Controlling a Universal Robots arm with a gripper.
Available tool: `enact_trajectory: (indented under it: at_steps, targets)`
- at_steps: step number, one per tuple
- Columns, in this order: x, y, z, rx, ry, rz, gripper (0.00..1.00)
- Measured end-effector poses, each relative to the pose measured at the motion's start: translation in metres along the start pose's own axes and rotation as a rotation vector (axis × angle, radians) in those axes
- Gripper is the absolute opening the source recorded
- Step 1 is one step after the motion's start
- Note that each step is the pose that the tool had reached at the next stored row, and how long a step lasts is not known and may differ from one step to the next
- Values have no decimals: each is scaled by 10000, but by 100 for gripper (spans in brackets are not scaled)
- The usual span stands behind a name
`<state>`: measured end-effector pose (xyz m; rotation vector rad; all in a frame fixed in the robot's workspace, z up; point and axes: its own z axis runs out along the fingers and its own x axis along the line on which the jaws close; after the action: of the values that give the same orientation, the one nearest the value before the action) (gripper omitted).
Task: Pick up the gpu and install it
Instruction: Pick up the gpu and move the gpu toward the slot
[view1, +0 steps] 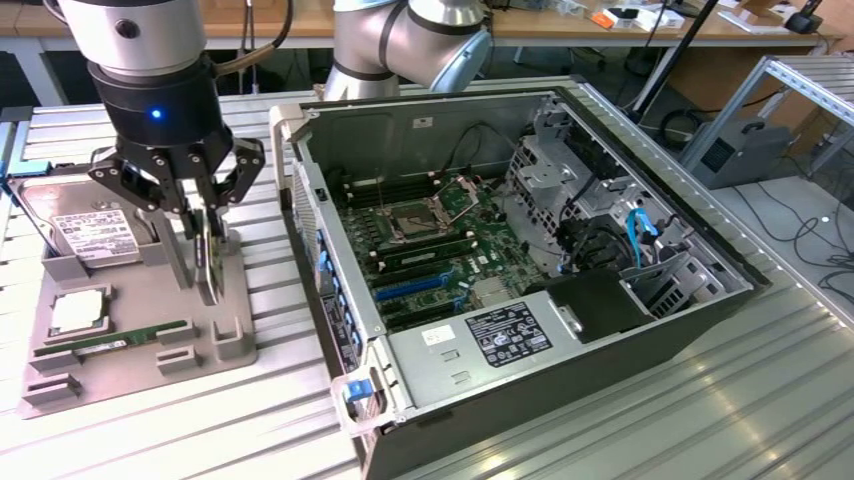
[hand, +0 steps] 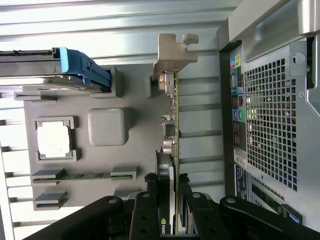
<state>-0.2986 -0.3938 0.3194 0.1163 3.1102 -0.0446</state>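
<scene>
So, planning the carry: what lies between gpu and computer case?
Only the holder tray's edge and bare ribbed table separate gpu and computer case, in the exterior view.

Your exterior cam looks steeply down over case (view1: 296, 150) and tray (view1: 134, 378); wrist cam hovers close above that same tray.

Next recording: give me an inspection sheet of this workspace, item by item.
Surface: ribbed metal table, carrying a grey parts tray and an open PC case.
Job's things: gpu upright on edge at the tray; motherboard exposed in the case.
Clutter: hard drive, CPU and RAM stick in the tray's other slots.
Grippers: gripper above the tray, jaws closed on the gpu's two faces.
Cables: blue cable inside the case; black cables on the floor.
Surroundings: second arm's base behind the case; workbench beyond.
</scene>
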Motion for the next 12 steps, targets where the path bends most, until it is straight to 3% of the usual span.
enact_trajectory:
  at_steps: [12]
  targets:
    - [-2,-2,-60,-4,1,0,27]
